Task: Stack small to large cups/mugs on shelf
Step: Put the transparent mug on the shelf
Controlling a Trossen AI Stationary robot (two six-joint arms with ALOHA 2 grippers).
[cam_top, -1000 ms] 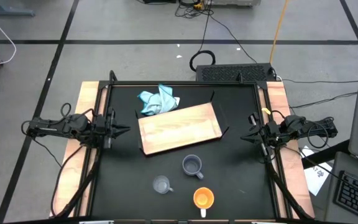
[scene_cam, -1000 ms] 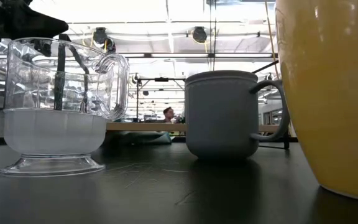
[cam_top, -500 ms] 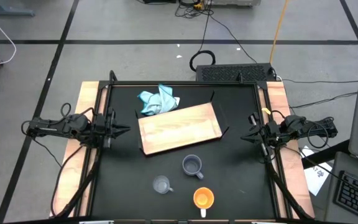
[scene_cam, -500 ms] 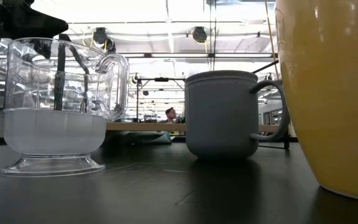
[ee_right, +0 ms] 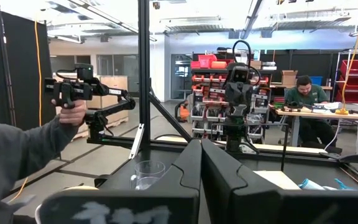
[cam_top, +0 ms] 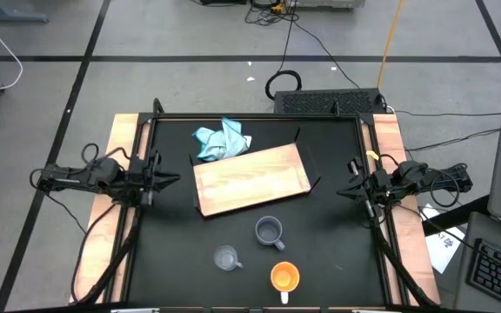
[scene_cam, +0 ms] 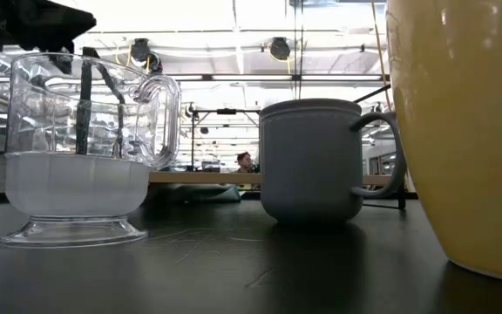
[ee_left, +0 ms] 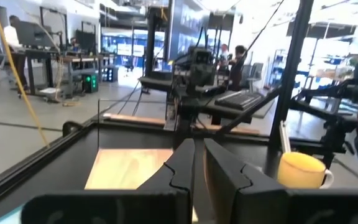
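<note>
Three cups stand upright on the black table near its front edge: a small clear glass cup (cam_top: 225,257) (scene_cam: 81,148), a grey-blue mug (cam_top: 270,231) (scene_cam: 312,161) and a larger orange mug (cam_top: 284,277) (scene_cam: 460,131). The light wooden shelf board (cam_top: 250,178) lies flat behind them. My left gripper (cam_top: 176,180) (ee_left: 197,152) is shut and empty at the table's left side. My right gripper (cam_top: 339,190) (ee_right: 201,152) is shut and empty at the right side. Both point toward the table's middle.
A light blue cloth (cam_top: 223,140) lies crumpled at the board's far left corner. Black rails (cam_top: 259,116) frame the table. A person's grey sleeve and hand holding a device (ee_right: 17,149) show beyond the table in the right wrist view.
My left gripper has risen a little; its dark shape sits higher in the low view. The cups and the board have kept still.
</note>
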